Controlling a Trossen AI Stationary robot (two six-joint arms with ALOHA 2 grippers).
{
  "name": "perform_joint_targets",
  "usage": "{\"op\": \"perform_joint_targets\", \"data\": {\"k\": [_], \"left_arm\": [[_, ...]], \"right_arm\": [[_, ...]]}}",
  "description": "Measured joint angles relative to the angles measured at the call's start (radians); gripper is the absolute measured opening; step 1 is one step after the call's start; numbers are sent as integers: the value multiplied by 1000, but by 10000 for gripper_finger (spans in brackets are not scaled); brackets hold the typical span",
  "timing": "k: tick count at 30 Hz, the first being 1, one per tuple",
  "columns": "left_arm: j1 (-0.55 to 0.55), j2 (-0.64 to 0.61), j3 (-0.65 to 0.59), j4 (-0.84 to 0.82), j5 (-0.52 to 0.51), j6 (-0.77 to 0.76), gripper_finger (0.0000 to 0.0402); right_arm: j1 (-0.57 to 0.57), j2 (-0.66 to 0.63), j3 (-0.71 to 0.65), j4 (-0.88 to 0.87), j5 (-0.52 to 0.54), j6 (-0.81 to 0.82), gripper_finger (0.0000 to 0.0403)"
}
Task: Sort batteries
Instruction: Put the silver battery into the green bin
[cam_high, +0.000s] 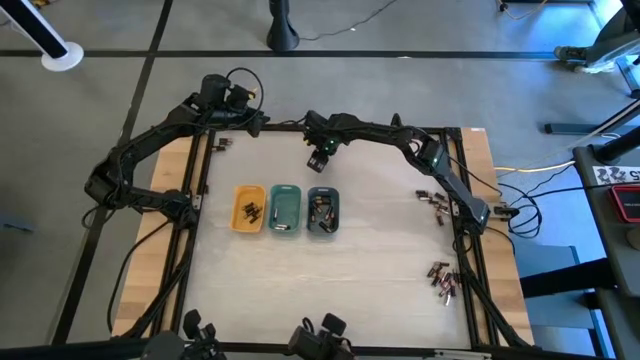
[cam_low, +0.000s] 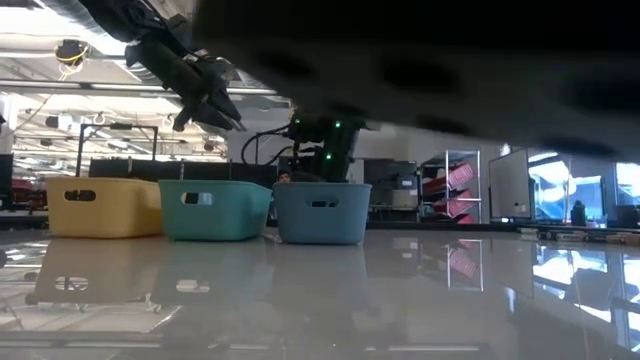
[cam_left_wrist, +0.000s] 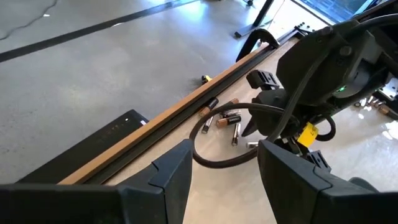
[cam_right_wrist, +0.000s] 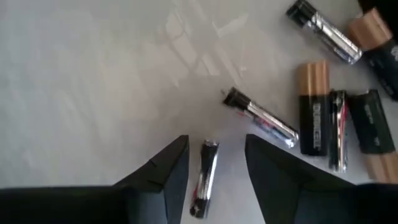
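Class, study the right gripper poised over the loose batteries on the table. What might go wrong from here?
1. The right gripper stands open astride a silvery battery. Being round, it may roll away as the fingers close.
2. A second battery lies just off one finger, so a descent could knock it.
3. These batteries lie close to the table edge, and a nudged one might be lost over it.

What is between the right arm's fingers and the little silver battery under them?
Nothing that shows. The right gripper is open, and the silvery battery lies on the table in the gap between its fingers. Another battery lies just off to one side, outside the gap.
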Motion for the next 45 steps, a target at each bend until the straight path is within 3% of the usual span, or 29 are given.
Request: {"op": "perform_joint_targets", "data": {"k": [23,32,45], "left_arm": [[0,0,0,-6,0,-54,170],[0,0,0,-6,0,-84,170],[0,0,0,-6,0,-106,170]], "right_arm": [[6,6,1,21,10,-77,129],[5,9,2,62,-11,-54,141],[12,8,2,47,19,-147,108]]}}
